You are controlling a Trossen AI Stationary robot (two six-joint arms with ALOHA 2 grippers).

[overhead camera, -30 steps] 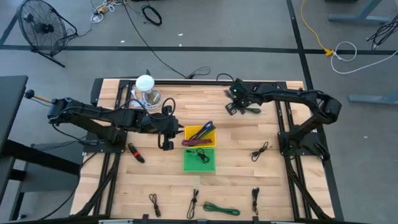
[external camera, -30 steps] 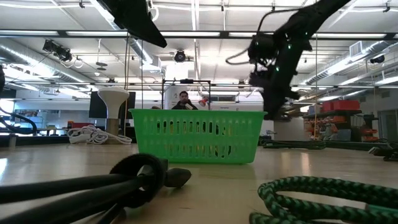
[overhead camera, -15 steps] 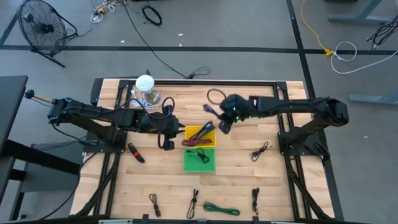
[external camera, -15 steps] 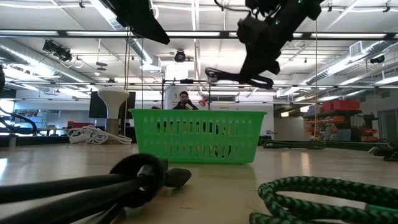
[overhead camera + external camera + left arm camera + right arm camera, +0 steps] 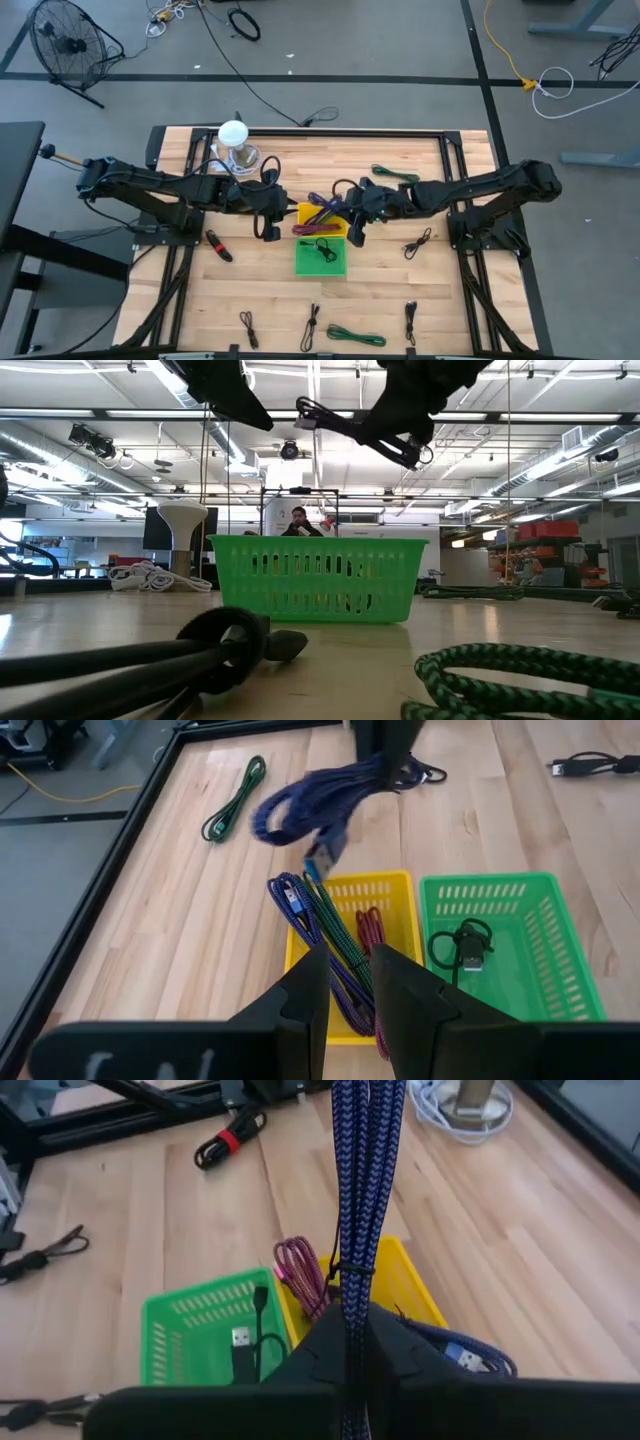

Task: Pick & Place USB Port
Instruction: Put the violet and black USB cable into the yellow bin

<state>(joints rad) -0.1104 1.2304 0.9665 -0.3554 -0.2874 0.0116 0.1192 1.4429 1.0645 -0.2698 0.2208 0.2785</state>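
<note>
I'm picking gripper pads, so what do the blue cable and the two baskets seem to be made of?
Blue cable: braided fabric sleeve, matte, going by its chevron weave. Yellow basket and green basket: likely moulded plastic, with slotted walls and a slight sheen.

- The blue cable [image 5: 320,805] is blurry in the left wrist view, so its plug is hard to make out.
- In the right wrist view, this cable [image 5: 355,1190] runs off the picture's top edge, and its lower part is hidden between the right arm's own fingers [image 5: 400,1360].
- In the low view, both arms are cut off by the top edge.
- The black cable [image 5: 215,650] close to the low camera is blurry and cut off at the left edge.
- The green basket [image 5: 318,580] hides most of a person [image 5: 297,523] far behind the counter [image 5: 540,625].
</note>
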